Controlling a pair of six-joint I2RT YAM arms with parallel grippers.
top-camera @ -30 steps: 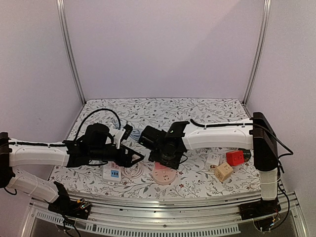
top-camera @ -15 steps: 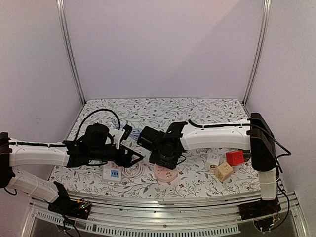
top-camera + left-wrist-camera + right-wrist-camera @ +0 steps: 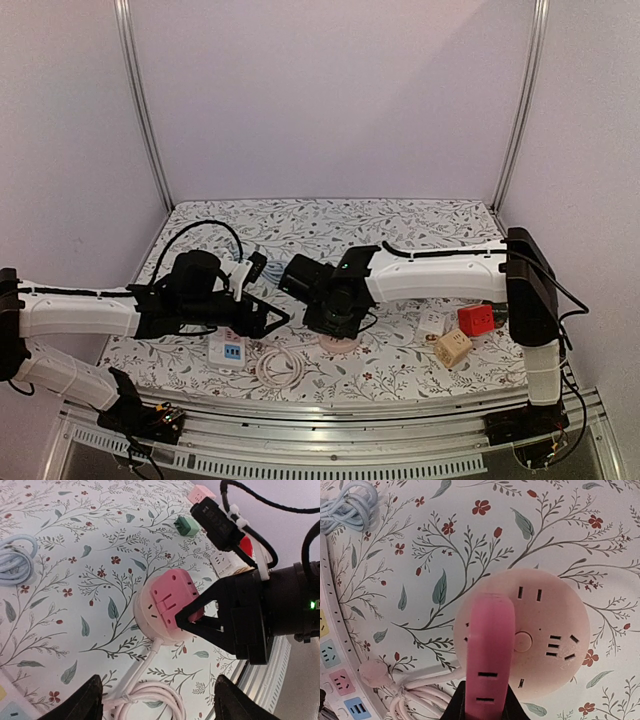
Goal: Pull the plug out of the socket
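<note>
A bright pink plug (image 3: 490, 645) sits on top of a round pale-pink socket (image 3: 545, 630) that lies on the floral table. My right gripper (image 3: 485, 707) is shut on the plug, one black finger on each side. The left wrist view shows the same grip: the plug (image 3: 170, 597) on the socket (image 3: 147, 617), clamped by the right gripper (image 3: 212, 615). My left gripper (image 3: 160, 700) hangs open just left of the socket, holding nothing. From above, the right gripper (image 3: 335, 320) covers most of the socket (image 3: 342, 344), and the left gripper (image 3: 270, 322) points at it.
The socket's pink cable lies coiled (image 3: 280, 365) in front of it. A white power strip (image 3: 227, 350) lies under the left arm. A red cube (image 3: 474, 319), a beige cube (image 3: 451, 347) and a white adapter (image 3: 430, 322) sit to the right. A light blue cable (image 3: 345, 502) is bundled behind.
My right gripper has come down over the socket and closed on the pink plug. The left arm has barely moved and its gripper stays open.
</note>
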